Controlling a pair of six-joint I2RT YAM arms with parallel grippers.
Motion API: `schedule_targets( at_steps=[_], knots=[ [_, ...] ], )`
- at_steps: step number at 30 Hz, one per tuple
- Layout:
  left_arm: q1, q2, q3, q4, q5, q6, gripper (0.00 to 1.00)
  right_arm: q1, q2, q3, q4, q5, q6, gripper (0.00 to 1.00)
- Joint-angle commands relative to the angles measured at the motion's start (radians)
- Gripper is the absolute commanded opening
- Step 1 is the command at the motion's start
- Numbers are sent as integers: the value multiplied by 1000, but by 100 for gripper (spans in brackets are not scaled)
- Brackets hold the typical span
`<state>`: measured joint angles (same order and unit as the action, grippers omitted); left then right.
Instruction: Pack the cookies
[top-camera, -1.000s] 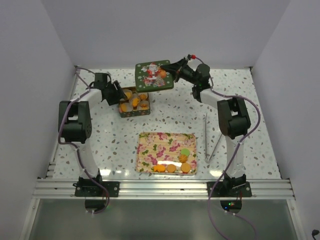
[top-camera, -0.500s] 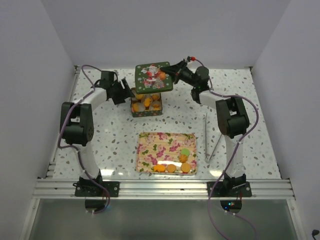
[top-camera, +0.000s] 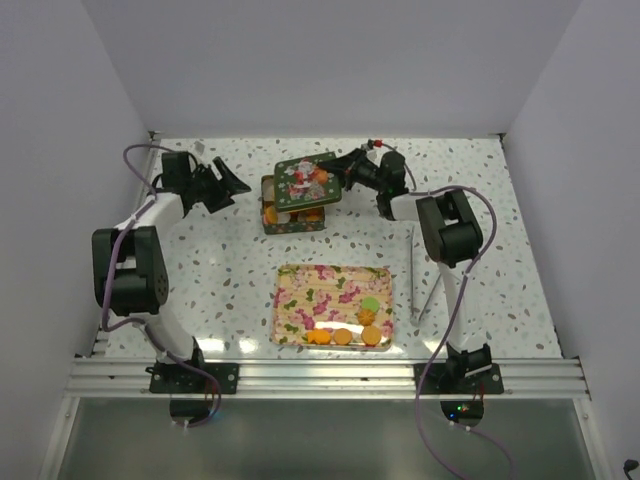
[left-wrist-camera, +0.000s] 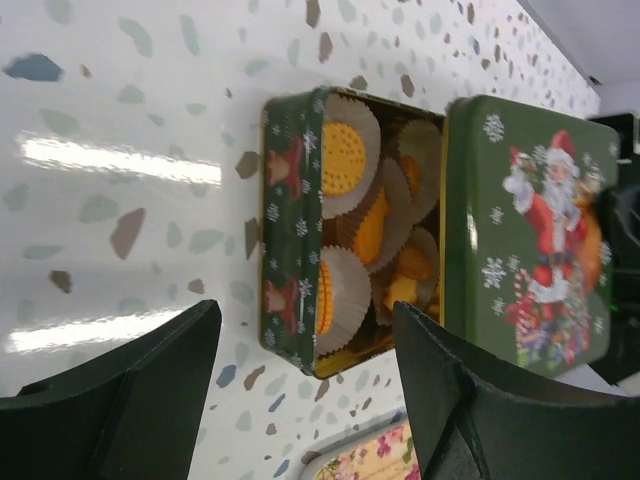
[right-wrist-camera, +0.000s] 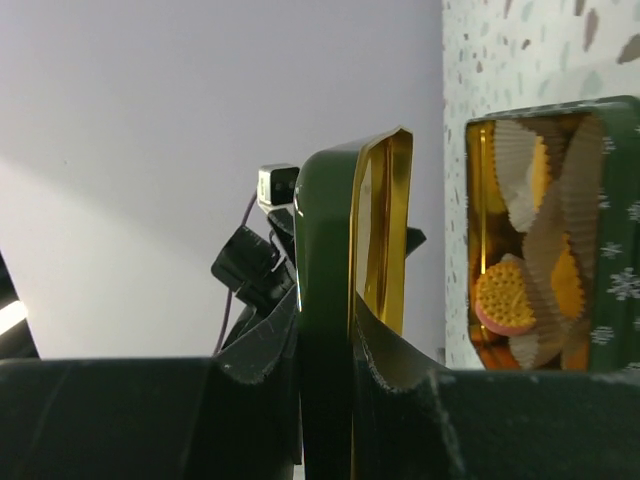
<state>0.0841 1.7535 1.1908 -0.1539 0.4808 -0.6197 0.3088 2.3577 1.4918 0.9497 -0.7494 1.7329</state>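
A green Christmas tin (top-camera: 290, 222) stands at the back middle of the table, with cookies (left-wrist-camera: 345, 158) in white paper cups inside. My right gripper (top-camera: 344, 178) is shut on the edge of the Santa lid (top-camera: 305, 181), which hangs tilted just over the tin and covers most of it. The right wrist view shows the lid (right-wrist-camera: 330, 290) edge-on between the fingers and the open tin (right-wrist-camera: 615, 285) beyond it. My left gripper (top-camera: 226, 184) is open, left of the tin and apart from it. A few more cookies (top-camera: 345, 336), one pale green (top-camera: 371, 303), lie on the floral tray (top-camera: 300, 290).
The floral tray sits near the front middle. A thin white rod (top-camera: 411, 270) lies right of the tray, beside the right arm. White walls close in the table on three sides.
The tin was slid right under the lid. My left gripper then opened, let it go and drew back left. The right gripper lowered the lid toward the tin.
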Motion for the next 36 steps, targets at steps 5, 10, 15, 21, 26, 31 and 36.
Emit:
schedule_targets(
  at_steps=[5,10,15,21,26,31,36],
  knots=[
    [-6,34,-91,235,217,-34,75,35,70,31,54,-2,-52,0],
    [-9,61,-134,295,257,-55,75,44,109,35,78,15,-53,0],
    [-38,77,-152,335,285,-68,75,44,162,57,130,33,-24,0],
    [-64,103,-146,335,285,-68,75,44,201,85,129,33,-24,7],
    [-66,121,-146,336,280,-69,75,42,175,61,71,15,-58,31],
    [-69,135,-143,349,280,-77,74,38,141,51,-31,-16,-139,45],
    [-70,144,-142,358,278,-80,74,27,81,24,-161,-30,-234,54]
  ],
)
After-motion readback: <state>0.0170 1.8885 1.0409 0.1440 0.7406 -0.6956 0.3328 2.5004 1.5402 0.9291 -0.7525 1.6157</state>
